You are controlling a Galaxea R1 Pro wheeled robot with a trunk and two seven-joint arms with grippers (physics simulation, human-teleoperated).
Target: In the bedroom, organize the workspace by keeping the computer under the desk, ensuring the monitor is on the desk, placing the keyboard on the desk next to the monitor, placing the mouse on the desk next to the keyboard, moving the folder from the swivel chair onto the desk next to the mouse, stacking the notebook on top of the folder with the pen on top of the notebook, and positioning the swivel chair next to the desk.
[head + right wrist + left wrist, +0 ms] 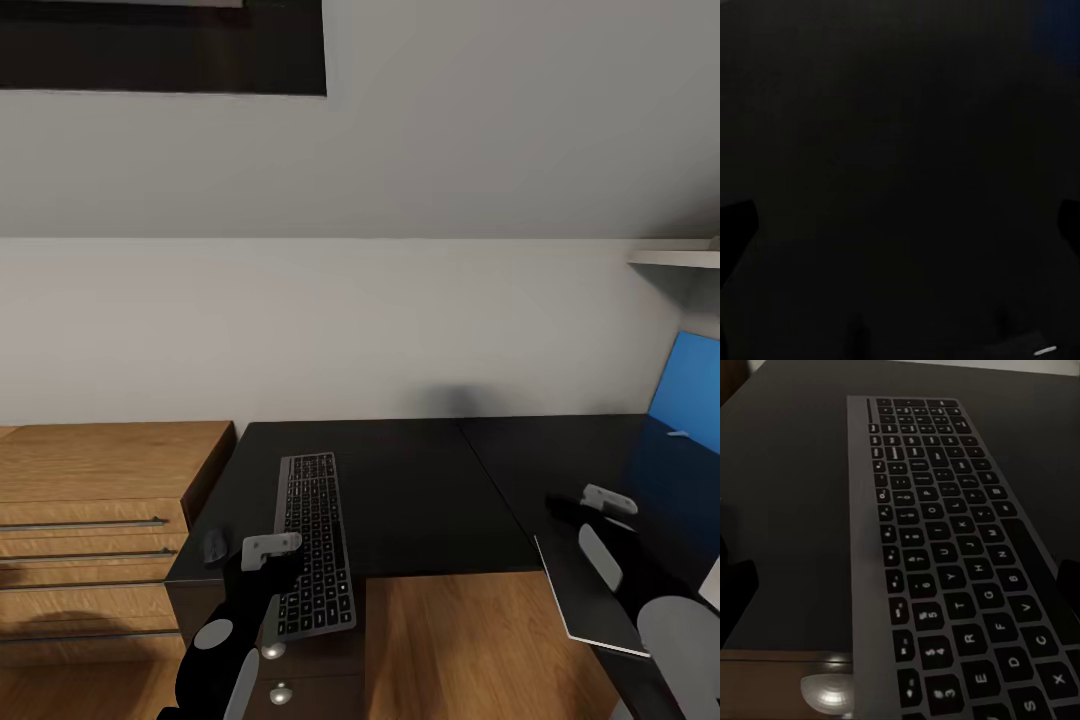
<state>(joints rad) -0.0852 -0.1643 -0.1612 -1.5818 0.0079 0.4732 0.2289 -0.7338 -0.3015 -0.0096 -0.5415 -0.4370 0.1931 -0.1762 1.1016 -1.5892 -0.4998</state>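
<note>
A: Keyboard [316, 545] partly hidden behind left arm; wrist view crops it too.
B: Right pincer [566, 508] blends into black bench [420, 490], jaw state unreadable. Blue panel [688, 382] cut off.

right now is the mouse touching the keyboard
Apart. The head view shows bare black desk between the mouse, near the desk's left edge, and the keyboard.
</note>
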